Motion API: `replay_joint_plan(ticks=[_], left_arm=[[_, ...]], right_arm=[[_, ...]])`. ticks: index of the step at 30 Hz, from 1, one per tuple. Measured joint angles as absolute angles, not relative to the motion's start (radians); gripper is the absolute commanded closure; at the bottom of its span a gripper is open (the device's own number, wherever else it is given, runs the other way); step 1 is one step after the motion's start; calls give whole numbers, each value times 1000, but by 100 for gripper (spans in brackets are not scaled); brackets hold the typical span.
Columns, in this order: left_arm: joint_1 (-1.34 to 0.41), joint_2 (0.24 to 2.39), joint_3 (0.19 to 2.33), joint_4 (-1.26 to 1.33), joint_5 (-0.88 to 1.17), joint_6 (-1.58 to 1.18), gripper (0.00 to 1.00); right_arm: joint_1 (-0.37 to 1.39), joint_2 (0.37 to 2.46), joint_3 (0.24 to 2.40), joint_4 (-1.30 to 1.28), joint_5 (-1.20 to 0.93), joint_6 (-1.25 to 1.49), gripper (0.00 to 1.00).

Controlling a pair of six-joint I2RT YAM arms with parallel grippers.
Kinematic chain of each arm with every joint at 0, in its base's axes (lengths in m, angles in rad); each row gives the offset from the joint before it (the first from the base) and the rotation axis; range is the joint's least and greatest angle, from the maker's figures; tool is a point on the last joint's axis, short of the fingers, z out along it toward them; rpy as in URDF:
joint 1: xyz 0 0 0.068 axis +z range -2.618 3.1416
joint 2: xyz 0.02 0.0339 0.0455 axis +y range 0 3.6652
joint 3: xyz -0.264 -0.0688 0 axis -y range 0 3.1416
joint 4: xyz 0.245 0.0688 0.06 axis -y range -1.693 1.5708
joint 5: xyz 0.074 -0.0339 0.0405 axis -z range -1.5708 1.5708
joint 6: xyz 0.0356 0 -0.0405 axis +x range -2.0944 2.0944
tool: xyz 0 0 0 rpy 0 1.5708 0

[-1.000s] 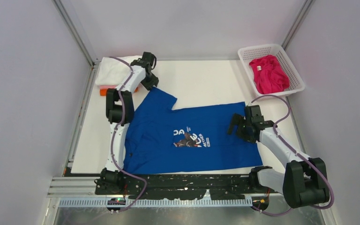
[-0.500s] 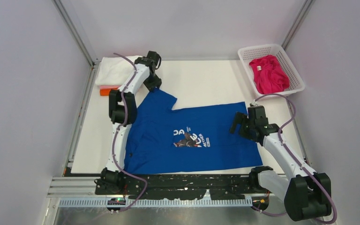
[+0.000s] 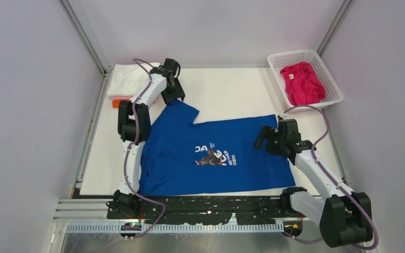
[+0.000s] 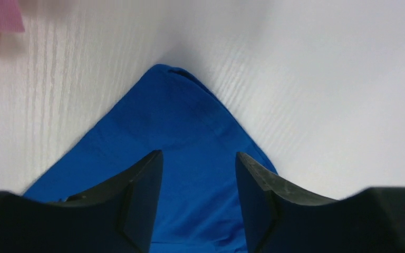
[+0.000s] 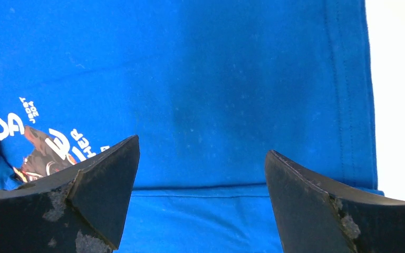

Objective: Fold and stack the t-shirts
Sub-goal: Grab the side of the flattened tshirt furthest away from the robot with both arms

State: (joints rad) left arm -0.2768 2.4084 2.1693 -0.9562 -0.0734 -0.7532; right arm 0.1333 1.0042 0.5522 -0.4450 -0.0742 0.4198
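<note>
Royal blue cloth t-shirt spread flat, long axis running across the white surface.
Its sleeve tip lies just beneath the left tool, jaws parted and empty; the hem end lies beneath the right tool, jaws wide, empty.

White table, pale grey walls, aluminium posts.

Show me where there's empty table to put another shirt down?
The biggest bare table is the far strip between the folded pile, the basket and the blue shirt. A thin strip runs left of that shirt. The middle is crowded: the shirt fills it, with the left gripper and right gripper over it.
</note>
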Motion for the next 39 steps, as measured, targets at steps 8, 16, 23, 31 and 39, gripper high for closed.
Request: replay_joint_plan(ticks=[8, 16, 23, 31, 39], left_arm=[[-257, 2297, 2124, -728, 76, -554, 0], [-180, 2425, 2260, -657, 219, -535, 0], [-131, 2511, 2225, -616, 337, -636, 0], [-149, 2491, 2184, -621, 364, -677, 0], [-196, 2447, 2156, -786, 274, -618, 10]], right_arm=[[133, 1081, 532, -418, -88, 420, 4], [133, 1083, 533, -419, -71, 420, 4], [133, 1083, 546, -436, -49, 420, 5], [133, 1071, 554, -455, -25, 418, 5], [133, 1053, 559, -471, -23, 411, 4]])
